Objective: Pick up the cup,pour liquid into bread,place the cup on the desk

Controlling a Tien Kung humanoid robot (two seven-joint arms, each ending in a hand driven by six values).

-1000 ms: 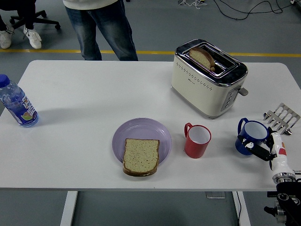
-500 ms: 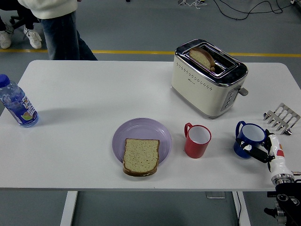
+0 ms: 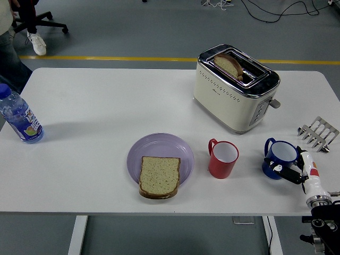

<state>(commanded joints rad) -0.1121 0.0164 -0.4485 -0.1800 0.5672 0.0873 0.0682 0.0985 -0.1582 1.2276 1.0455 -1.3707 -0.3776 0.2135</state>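
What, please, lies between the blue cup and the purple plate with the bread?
In the head view, the red cup stands between the blue cup and the purple plate.

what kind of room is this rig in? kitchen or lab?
Looks like a lab or office test space, not a kitchen: a plain white table on grey floor with a yellow floor line, loose cables and an office chair behind. The toaster and cups look staged.

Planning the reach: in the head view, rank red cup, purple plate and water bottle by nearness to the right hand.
1. Red ceramic cup, just left of the right hand.
2. Round purple plate, table centre.
3. Clear plastic water bottle, far left edge.
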